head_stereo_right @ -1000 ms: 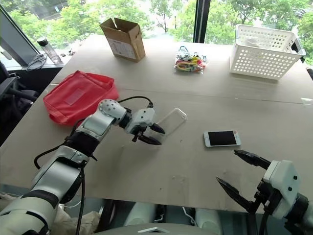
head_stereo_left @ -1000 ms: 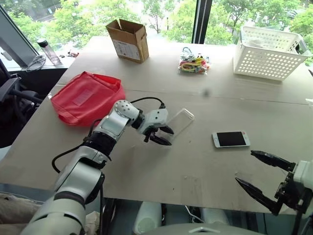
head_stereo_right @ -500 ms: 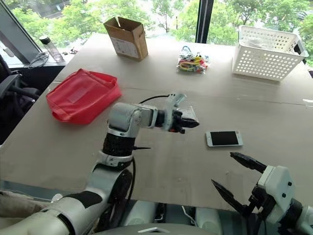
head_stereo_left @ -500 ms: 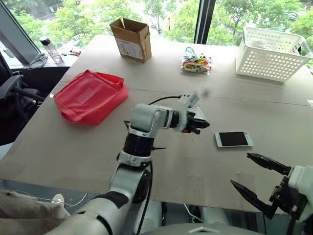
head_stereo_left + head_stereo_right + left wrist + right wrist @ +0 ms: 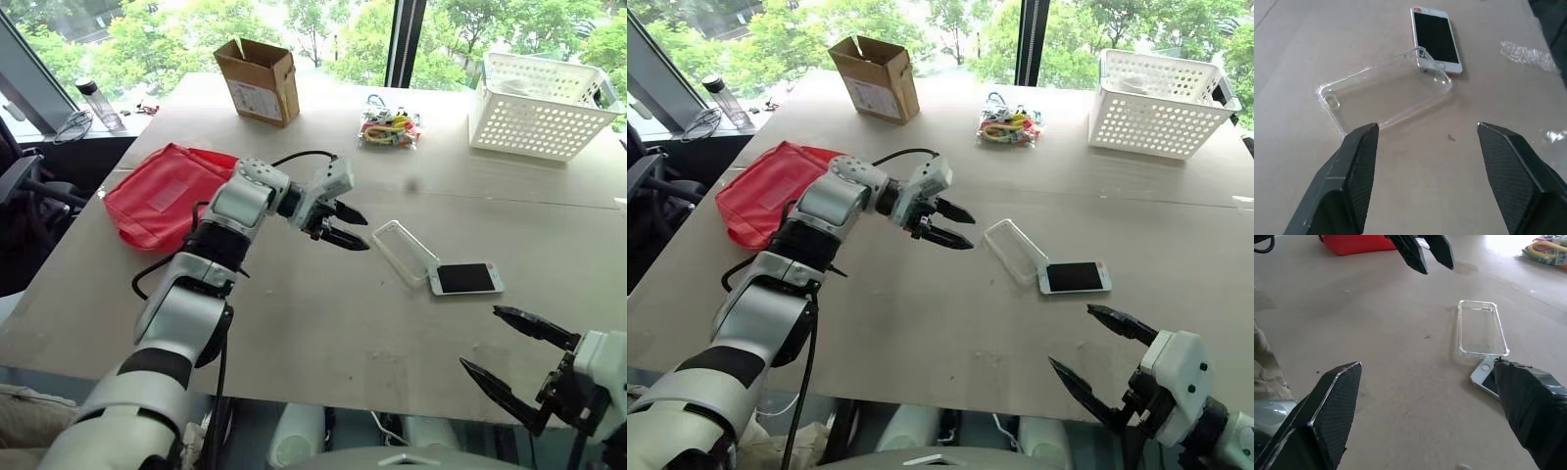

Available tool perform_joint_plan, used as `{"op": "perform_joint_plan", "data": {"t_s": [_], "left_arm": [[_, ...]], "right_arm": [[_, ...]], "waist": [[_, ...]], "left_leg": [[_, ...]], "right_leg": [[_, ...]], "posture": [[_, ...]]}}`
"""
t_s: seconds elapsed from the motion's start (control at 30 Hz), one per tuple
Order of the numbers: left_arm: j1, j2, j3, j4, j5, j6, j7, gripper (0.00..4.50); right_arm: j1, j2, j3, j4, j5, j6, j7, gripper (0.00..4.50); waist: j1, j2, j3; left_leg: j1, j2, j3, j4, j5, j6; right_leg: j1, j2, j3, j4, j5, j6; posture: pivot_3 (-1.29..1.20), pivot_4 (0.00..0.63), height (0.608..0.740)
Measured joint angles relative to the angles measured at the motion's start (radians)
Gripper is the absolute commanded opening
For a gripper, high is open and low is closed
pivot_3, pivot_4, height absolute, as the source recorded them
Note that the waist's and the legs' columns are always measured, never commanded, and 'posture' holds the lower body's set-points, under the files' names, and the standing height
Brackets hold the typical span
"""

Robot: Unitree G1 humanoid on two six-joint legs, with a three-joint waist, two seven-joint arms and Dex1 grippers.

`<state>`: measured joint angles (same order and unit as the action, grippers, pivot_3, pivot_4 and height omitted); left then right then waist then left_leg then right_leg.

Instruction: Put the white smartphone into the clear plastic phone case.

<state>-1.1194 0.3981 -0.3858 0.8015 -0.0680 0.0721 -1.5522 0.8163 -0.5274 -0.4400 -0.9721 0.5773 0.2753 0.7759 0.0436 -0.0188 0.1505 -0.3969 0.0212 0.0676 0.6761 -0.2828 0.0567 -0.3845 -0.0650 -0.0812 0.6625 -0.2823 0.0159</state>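
The clear, thin plastic phone case (image 5: 409, 253) lay open side up near the middle right of the left eye frame, one corner touching or just overlapping the white, black-screened smartphone (image 5: 466, 278) beside it. The left gripper (image 5: 345, 227) hovered just left of the case, empty and spread apart; the right gripper (image 5: 505, 351), low at the frame's right, stood wide and empty. The likely trouble: a nudge to the phone could skate the light case away, or the phone could ride onto its rim. A red fabric pouch (image 5: 168, 194), brown cardboard box (image 5: 259, 78), white perforated basket (image 5: 541, 92) and coloured bundle (image 5: 388, 126) sat well apart, blocking nothing.
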Motion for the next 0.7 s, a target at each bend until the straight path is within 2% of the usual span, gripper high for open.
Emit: {"op": "perform_joint_plan", "data": {"t_s": [0.13, 0.23, 0.3, 0.37, 0.5, 0.6, 0.67, 0.7], "left_arm": [[-0.098, -0.112, -0.051, 0.304, 0.132, -0.341, 0.031, 3.21], [-0.128, -0.163, -0.061, 0.408, 0.192, -0.418, 0.076, 3.21], [-0.14, -0.194, -0.08, 0.472, 0.261, -0.458, 0.14, 2.7], [-0.142, -0.209, -0.083, 0.488, 0.283, -0.462, 0.179, 1.97], [-0.151, -0.216, -0.068, 0.501, 0.317, -0.444, 0.248, 0.07], [-0.136, -0.198, -0.01, 0.499, 0.292, -0.336, 0.212, 0.03], [-0.104, -0.169, 0.021, 0.45, 0.264, -0.264, 0.155, 0.03], [-0.059, -0.139, 0.034, 0.358, 0.248, -0.201, 0.123, 0.03]], "right_arm": [[0.037, 0.018, 0.001, -0.034, -0.004, -0.01, -0.022, 4.5], [0.085, 0.024, 0.002, -0.038, -0.011, -0.045, -0.041, 4.5], [0.136, 0.025, 0.005, -0.039, -0.027, -0.097, -0.061, 4.5], [0.169, 0.025, 0.009, -0.039, -0.039, -0.132, -0.072, 4.5], [0.252, 0.017, 0.025, -0.041, -0.059, -0.229, -0.11, 4.5], [0.262, -0.004, 0.031, -0.041, -0.066, -0.257, -0.14, 4.5], [0.241, -0.013, 0.033, -0.041, -0.077, -0.255, -0.164, 4.5], [0.213, -0.026, 0.037, -0.041, -0.082, -0.238, -0.179, 4.5]], "waist": [[-0.003, 0.0, 0.0], [-0.006, -0.001, 0.001], [-0.008, -0.001, 0.001], [-0.008, -0.002, 0.001], [-0.011, -0.002, 0.0], [-0.026, -0.003, 0.0], [-0.035, -0.002, 0.0], [-0.041, -0.002, 0.0]], "left_leg": [[-0.002, -0.003, 0.001, 0.001, -0.002, 0.003], [-0.003, -0.003, 0.001, 0.002, -0.002, 0.004], [-0.002, -0.004, 0.001, 0.001, -0.003, 0.004], [-0.003, -0.003, 0.001, 0.001, -0.003, 0.004], [-0.002, -0.003, 0.0, 0.001, -0.003, 0.005], [-0.002, -0.003, 0.0, 0.002, -0.003, 0.005], [-0.001, -0.003, 0.001, 0.003, -0.003, 0.005], [-0.001, -0.002, 0.001, 0.003, -0.003, 0.005]], "right_leg": [[0.0, 0.001, 0.0, 0.0, 0.0, 0.003], [-0.001, 0.001, 0.0, 0.0, -0.001, 0.005], [-0.001, 0.0, 0.0, 0.0, -0.002, 0.006], [-0.002, -0.001, 0.0, 0.0, -0.002, 0.006], [-0.002, -0.004, 0.0, 0.001, -0.002, 0.006], [-0.002, -0.004, 0.0, 0.002, -0.002, 0.007], [-0.002, -0.004, 0.001, 0.003, -0.002, 0.007], [-0.002, -0.003, 0.002, 0.003, -0.002, 0.006]], "posture": [[0.0, 0.15, 0.733], [0.0, 0.15, 0.733], [0.0, 0.15, 0.733], [0.0, 0.15, 0.733], [0.0, 0.15, 0.733], [0.0, 0.15, 0.733], [0.0, 0.15, 0.733], [0.0, 0.15, 0.733]]}}
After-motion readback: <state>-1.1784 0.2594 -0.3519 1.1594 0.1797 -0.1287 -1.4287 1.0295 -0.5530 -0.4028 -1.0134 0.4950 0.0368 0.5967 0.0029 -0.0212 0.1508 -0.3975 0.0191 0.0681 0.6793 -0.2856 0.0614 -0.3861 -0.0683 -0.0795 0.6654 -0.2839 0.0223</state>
